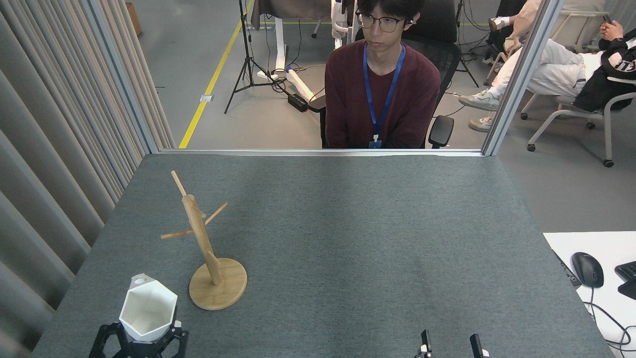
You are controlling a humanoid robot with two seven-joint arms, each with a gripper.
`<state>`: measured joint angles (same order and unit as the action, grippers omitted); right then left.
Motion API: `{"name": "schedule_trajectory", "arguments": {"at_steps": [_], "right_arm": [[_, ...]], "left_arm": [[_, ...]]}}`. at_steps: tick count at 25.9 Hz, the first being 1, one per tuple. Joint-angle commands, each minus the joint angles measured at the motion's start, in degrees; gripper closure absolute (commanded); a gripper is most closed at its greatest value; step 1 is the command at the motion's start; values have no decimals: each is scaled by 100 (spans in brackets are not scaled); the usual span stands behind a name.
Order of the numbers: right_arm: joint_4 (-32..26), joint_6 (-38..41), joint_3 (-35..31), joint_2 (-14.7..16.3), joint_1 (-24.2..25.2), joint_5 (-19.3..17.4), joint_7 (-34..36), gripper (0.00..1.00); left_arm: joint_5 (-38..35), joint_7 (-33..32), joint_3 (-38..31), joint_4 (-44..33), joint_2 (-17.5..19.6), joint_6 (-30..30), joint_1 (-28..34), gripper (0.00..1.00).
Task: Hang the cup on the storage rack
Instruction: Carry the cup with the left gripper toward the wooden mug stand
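The white faceted cup (147,308) is held upright near the table's front left, its open mouth facing me and its small handle with a hole at the top left. My left gripper (141,334) is shut on the cup's lower body, black fingers on either side. The bamboo storage rack (206,243) stands just right of the cup, with a round disc base, a leaning post and thin pegs angled upward. The cup is apart from the rack, left of its base. At the bottom edge my right gripper (449,344) shows two fingertips standing apart, open and empty.
The grey felt table (357,233) stretches ahead. A person in a maroon top sits behind the far edge. Curtains (54,149) line the left side. A white desk with a mouse (587,269) lies to the right.
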<state>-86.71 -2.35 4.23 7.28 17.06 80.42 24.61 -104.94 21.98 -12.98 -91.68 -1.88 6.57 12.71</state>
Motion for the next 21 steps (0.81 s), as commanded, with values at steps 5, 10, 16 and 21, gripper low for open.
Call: {"name": "schedule_trajectory", "arguments": {"at_steps": [5,10,16,21], "right_arm": [[-13,7,25,-16,-1,9,0,1],[-13,7,25,-16,8,9,0,1],[-13,7,25,-16,-9,9,0,1],[-13,7,25,-16,-9,9,0,1]], "left_arm": [[-897,52,-354,273,12,-68,-445,49],[-1565,43,-363,511,-58,-156,-1017,49],[-1583,17,-407,660,-49,-174,-1280,49],[-1591,17,-434,660,-75,-183,-1263,49]]}}
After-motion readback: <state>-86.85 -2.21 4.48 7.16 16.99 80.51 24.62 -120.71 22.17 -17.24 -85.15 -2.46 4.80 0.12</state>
